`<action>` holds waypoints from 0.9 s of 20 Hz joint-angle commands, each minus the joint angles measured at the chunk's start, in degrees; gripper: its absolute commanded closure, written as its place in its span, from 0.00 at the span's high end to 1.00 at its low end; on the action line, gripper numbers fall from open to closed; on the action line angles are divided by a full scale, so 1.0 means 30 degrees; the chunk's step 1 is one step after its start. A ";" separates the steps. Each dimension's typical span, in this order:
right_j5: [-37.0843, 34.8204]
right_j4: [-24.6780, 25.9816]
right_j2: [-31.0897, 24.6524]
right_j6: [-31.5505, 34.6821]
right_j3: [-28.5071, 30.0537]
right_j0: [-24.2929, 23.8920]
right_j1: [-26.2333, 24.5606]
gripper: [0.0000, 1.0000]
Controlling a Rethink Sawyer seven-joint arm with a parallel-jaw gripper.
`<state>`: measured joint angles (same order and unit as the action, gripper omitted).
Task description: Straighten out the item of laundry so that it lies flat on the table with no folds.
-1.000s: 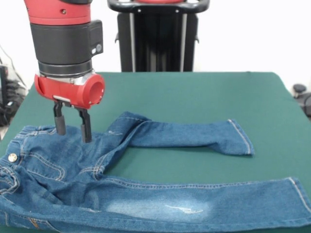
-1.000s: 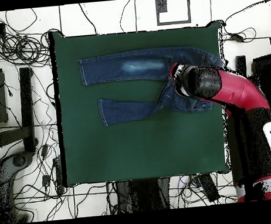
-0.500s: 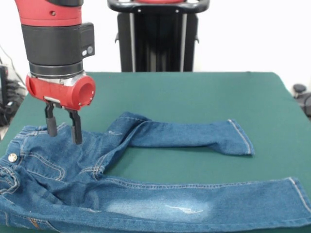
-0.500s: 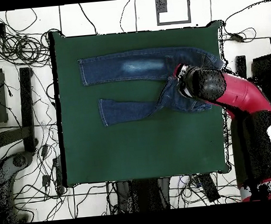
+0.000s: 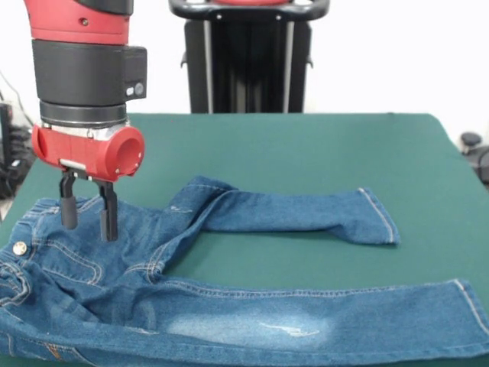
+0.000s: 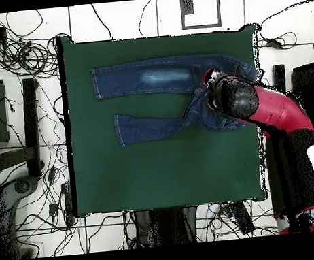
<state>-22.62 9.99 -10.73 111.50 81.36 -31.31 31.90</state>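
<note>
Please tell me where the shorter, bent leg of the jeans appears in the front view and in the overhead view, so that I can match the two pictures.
Front view: the bent leg lies across the middle, its hem toward the right, behind the straight leg.
Overhead view: the bent leg lies below the straight leg, its hem toward the left.
Shared landmark: the pale faded patch on the straight leg, the leg away from the bent one.

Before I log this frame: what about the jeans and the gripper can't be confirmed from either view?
- Jeans: waistband and lower edge cut off by the front view's left and bottom edges.
- Waist end in the overhead view: covered by the arm.
- Gripper: open over the seat in the front view, but whether its tips touch the denim is not clear; overhead, the arm hides it.
- Small creases: too small overhead.
</note>
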 commanded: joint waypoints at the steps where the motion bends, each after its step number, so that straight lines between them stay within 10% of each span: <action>1: -0.0049 0.0255 -0.1468 0.0878 0.2683 0.0292 -0.2272 1.00; 18: 0.1805 0.0874 -0.3160 -0.0326 0.2635 -0.1296 -0.4417 1.00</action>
<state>-19.21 9.97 -12.22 111.50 84.12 -35.22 24.76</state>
